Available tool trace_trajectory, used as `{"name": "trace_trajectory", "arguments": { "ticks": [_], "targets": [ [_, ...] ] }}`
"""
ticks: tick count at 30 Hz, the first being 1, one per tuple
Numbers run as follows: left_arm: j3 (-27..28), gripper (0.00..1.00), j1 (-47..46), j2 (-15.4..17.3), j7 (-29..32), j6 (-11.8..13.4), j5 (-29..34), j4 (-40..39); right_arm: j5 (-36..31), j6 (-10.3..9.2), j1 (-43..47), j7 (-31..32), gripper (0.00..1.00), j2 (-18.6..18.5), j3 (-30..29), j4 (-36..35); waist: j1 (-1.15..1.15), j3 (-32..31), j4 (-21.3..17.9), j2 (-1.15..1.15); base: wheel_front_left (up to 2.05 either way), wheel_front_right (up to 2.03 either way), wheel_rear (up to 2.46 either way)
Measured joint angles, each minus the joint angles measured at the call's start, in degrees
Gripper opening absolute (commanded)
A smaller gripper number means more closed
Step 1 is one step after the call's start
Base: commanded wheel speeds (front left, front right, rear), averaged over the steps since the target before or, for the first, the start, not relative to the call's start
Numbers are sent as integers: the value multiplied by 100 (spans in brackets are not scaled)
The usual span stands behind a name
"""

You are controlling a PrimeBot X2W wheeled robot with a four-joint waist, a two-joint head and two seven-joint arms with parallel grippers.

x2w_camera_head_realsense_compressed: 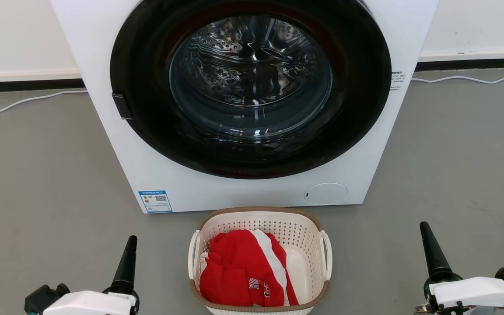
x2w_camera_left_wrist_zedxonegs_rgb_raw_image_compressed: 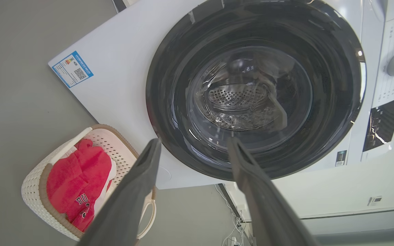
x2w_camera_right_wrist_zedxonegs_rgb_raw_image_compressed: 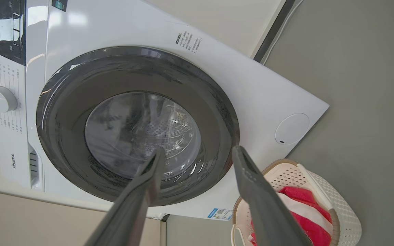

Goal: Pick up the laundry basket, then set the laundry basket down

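Left end effector [x2w_camera_left_wrist_zedxonegs_rgb_raw_image_compressed: 194, 140] apart | right end effector [x2w_camera_right_wrist_zedxonegs_rgb_raw_image_compressed: 198, 149] apart | laundry basket [x2w_camera_head_realsense_compressed: 287, 229] between, untouched

Cream laundry basket [x2w_camera_head_realsense_compressed: 304, 232] upright on floor [x2w_camera_head_realsense_compressed: 59, 183]

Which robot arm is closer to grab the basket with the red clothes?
Left, probably. In the head view the left gripper stands nearer the laundry basket than the right gripper. Both are open and not touching it.
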Motion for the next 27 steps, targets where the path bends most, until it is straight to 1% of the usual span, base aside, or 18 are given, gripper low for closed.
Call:
{"name": "trace_trajectory", "arguments": {
  "ticks": [13, 27],
  "targets": [
    [-86, 100, 17, 1, -207, 89, 1067, -110, -1112, 1, 2, -190, 100, -1, 13, -20, 0, 10, -9, 0, 0, 0, 0],
    [-99, 100, 106, 4, -416, 96, 1926, -145, -2119, 5, 4, -403, 100, -2, 25, -25, -1, 11, -7, 0, 0, 0, 0]
  ]
}}
